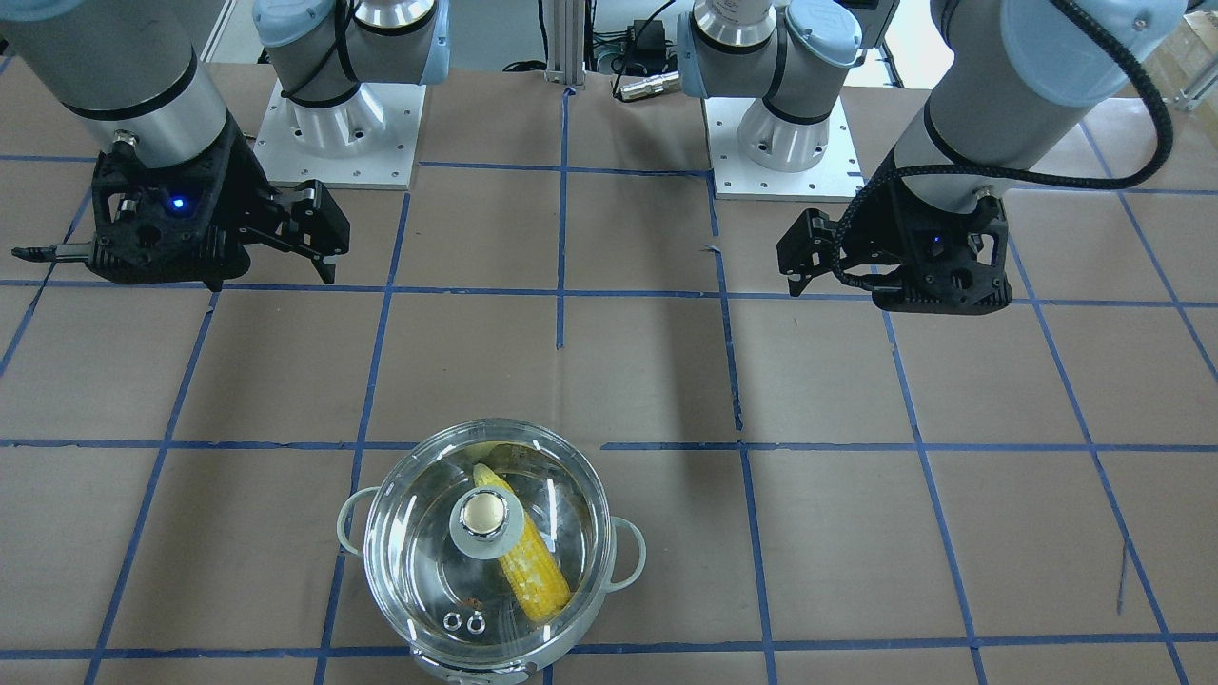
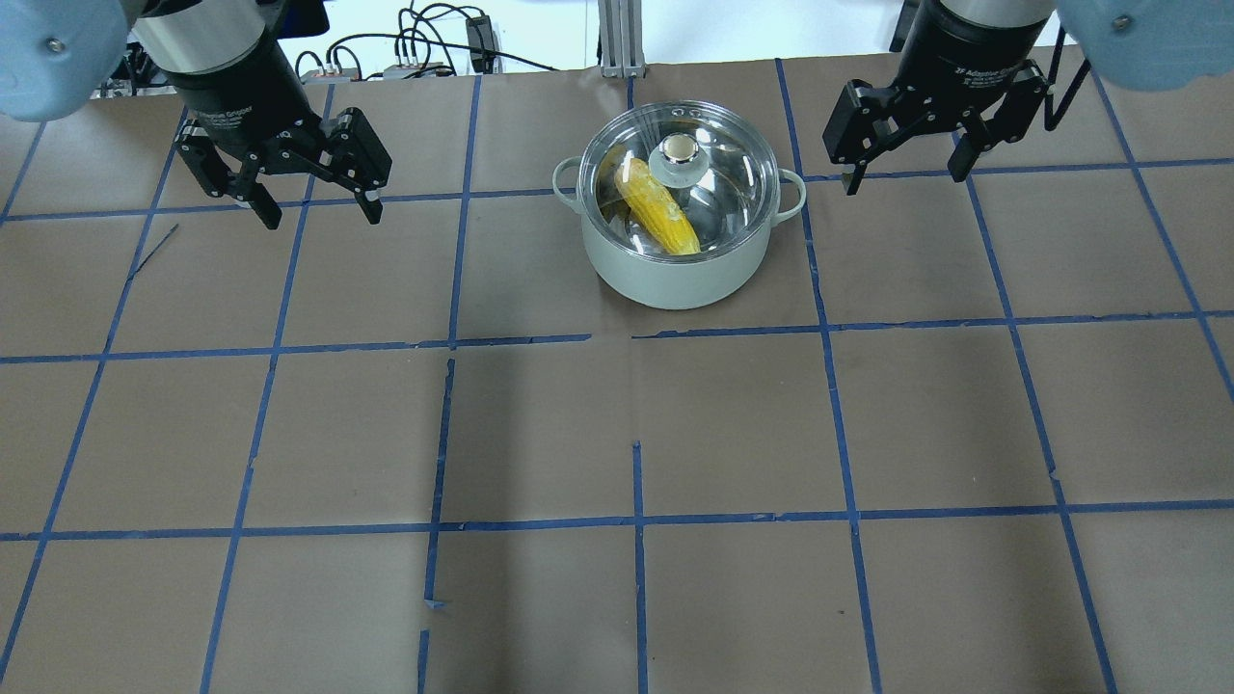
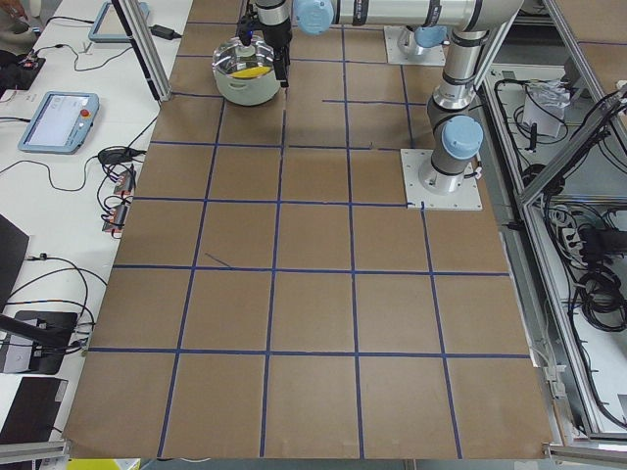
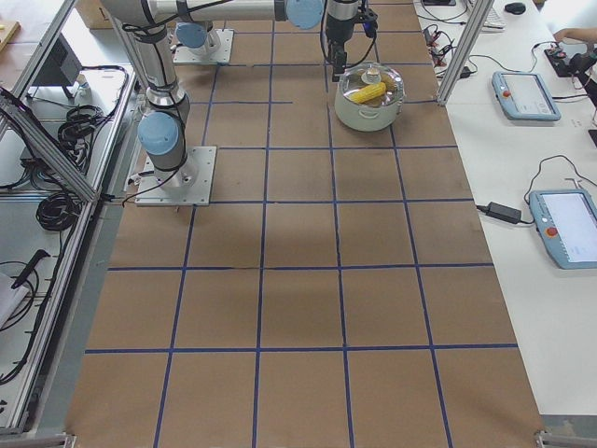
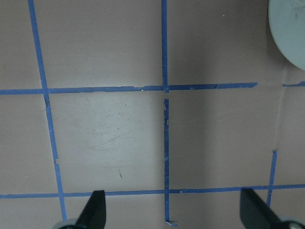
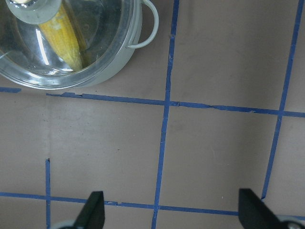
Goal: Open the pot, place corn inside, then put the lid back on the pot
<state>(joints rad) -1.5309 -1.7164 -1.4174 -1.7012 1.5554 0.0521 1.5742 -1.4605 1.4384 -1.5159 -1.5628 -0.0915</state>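
Observation:
The pot (image 2: pixel 675 280) stands on the table with the glass lid (image 2: pixel 723 188) seated on it. The corn (image 2: pixel 660 214) lies inside, seen through the glass; it also shows in the front-facing view (image 1: pixel 535 571) and the right wrist view (image 6: pixel 64 36). My left gripper (image 2: pixel 320 207) hangs open and empty above the table, well to the pot's left. My right gripper (image 2: pixel 904 175) hangs open and empty just to the pot's right. The left wrist view shows only the pot's edge (image 5: pixel 291 28). The right wrist view shows the pot (image 6: pixel 112 71) and lid (image 6: pixel 102 28).
The table is brown paper with a grid of blue tape lines (image 2: pixel 636 520). The arm base plates (image 1: pixel 338 143) stand at the robot's side. Tablets and cables (image 4: pixel 527 93) lie on the side benches beyond the table's edge.

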